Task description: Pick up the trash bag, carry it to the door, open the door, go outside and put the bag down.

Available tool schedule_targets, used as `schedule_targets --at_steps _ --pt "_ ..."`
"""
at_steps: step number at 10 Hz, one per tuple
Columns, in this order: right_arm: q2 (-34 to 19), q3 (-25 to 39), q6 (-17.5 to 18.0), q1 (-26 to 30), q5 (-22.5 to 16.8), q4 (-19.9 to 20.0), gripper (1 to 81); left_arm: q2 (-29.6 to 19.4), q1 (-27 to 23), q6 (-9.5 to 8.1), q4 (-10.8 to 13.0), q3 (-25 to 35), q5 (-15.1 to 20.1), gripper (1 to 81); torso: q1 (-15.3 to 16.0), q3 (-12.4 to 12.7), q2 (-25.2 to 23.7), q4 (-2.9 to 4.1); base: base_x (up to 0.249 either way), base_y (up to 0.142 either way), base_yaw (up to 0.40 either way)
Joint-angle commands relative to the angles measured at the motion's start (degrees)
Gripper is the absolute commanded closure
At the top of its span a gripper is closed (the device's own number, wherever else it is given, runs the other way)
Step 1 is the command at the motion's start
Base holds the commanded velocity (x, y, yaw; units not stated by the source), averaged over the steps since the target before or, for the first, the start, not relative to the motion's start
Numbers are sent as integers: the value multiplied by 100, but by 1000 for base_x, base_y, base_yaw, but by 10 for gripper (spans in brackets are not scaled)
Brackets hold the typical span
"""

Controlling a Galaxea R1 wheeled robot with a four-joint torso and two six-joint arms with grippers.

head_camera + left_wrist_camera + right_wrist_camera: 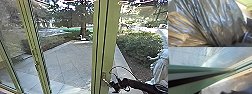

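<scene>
– So, what's around us?
– We see paving (67,57) outside, a hedge (140,45) and a tree trunk (83,30); a green door frame (111,37) stands in our way.
– Hands?
– Right gripper (113,85) sits right by the door handle (104,76); how far open, we can't tell. Left gripper, can't tell either, but we've got the trash bag (218,18) bunched close at the left wrist.
</scene>
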Motion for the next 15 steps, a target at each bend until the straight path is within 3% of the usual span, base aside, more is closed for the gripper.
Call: schedule_targets --at_steps 1,2,3,6,10,15 --pt "140 31 94 519 -172 -202 10 31 -115 13 -52 46 513 811 0 -440 0 0 0 0 0" --pt "113 40 93 571 -119 -193 10 31 -88 13 -52 46 513 811 -4 -615 -2 0 0 0 0" --pt "70 67 94 607 -94 -193 10 31 -54 22 -43 46 522 811 -9 -315 -6 -2 0 0 0" --pt "-133 84 84 773 30 -193 10 49 -1 40 -43 46 530 811 -15 -588 -11 -9 0 0 0" --pt "-467 242 76 1081 162 -202 10 57 122 57 -43 37 530 811 -6 -590 -9 -9 0 0 0" --pt "-502 234 58 1134 443 -202 10 57 158 92 1 46 828 811 -9 -597 -9 -9 0 0 0"
